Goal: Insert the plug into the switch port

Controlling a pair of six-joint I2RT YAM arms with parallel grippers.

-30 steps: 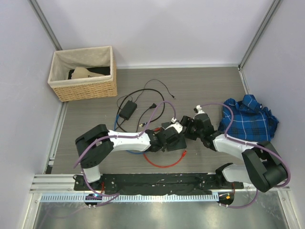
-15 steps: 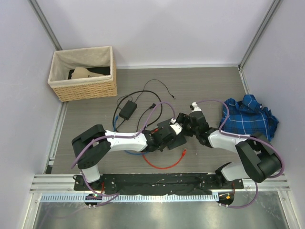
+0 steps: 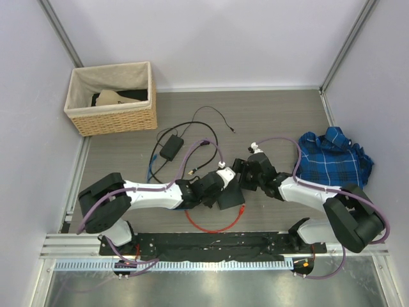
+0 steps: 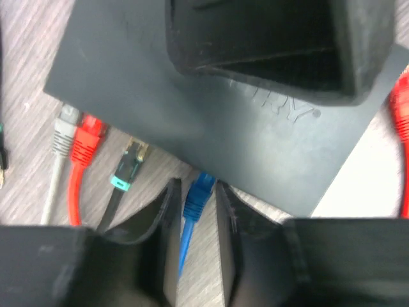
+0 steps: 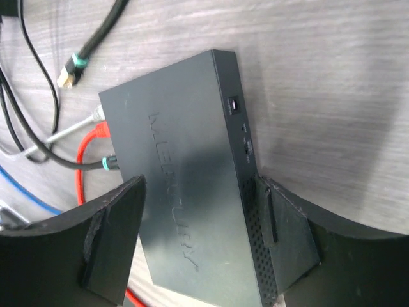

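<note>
**Blue plug sits at the edge of the switch**

From above, the switch (image 3: 230, 197) lies flat on the table (image 3: 281, 121), in the middle and close to the arms. The left claw (image 3: 220, 183) reaches it from the left and the right claw (image 3: 246, 174) from the right. A red cable (image 3: 214, 225) loops on the near side of the switch. A basket (image 3: 112, 115) stands at the far left. A blue checked cloth (image 3: 332, 160) lies at the right. A small black power brick (image 3: 170, 148) lies farther back.

The left wrist camera shows the blue plug (image 4: 199, 190) between the left claw's fingers (image 4: 171, 214). Its tip meets the edge of the switch. The claw is narrow, with one finger just beside each side of the plug. I cannot tell if it squeezes. A red plug (image 4: 86, 135) and a grey plug (image 4: 64, 128) sit side by side at the same edge.

The right wrist camera shows the right claw opened wide, with one finger on each long side of the switch, holding it.
</note>
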